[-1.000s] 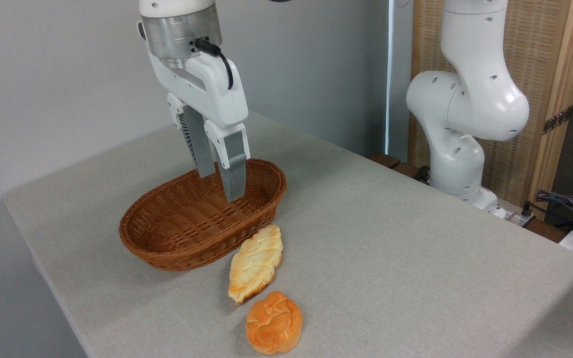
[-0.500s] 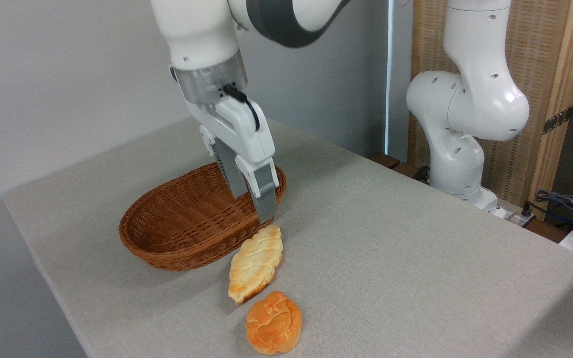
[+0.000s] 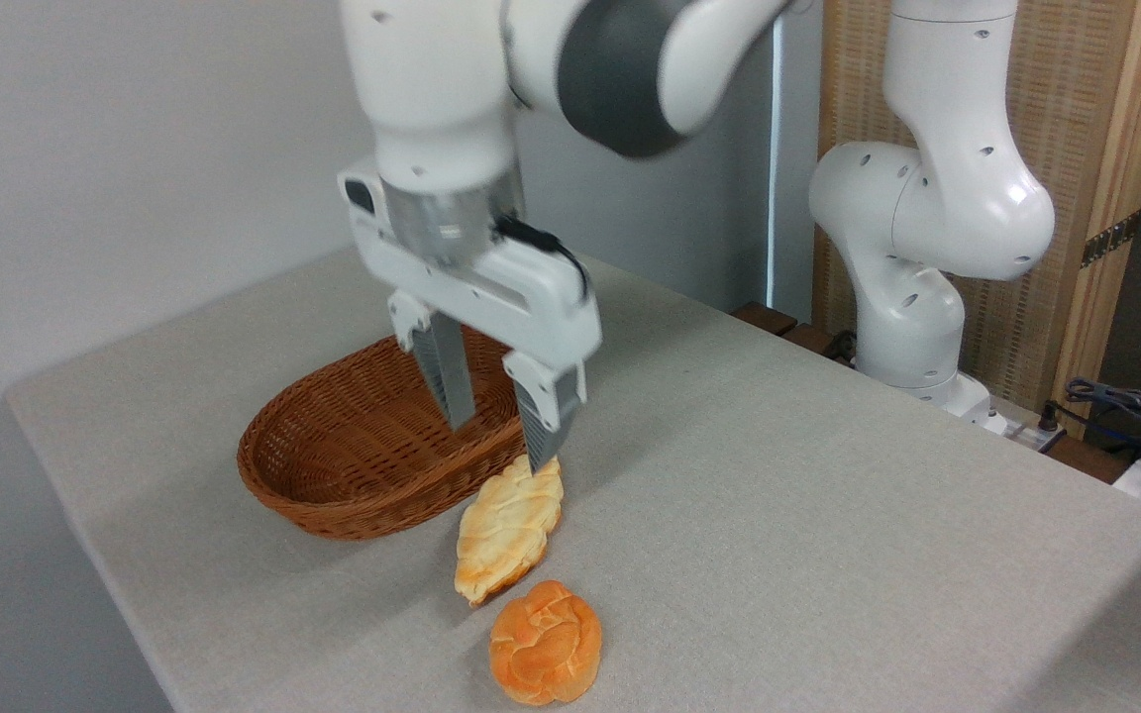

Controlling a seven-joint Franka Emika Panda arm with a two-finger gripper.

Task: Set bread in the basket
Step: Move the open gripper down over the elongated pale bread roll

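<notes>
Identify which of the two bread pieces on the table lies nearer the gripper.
The pale, elongated braided loaf beside the basket: the open gripper hangs over its far tip. The round, deeper orange bun lies farther, toward the table's front edge.

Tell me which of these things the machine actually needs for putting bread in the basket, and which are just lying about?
Needed:
- long pale bread, lying on the table beside the basket
- brown wicker basket, empty
- tool, open above the bread's far end

Just lying about:
- round orange bun
- cables at the far right
- wooden screen behind the arm
</notes>
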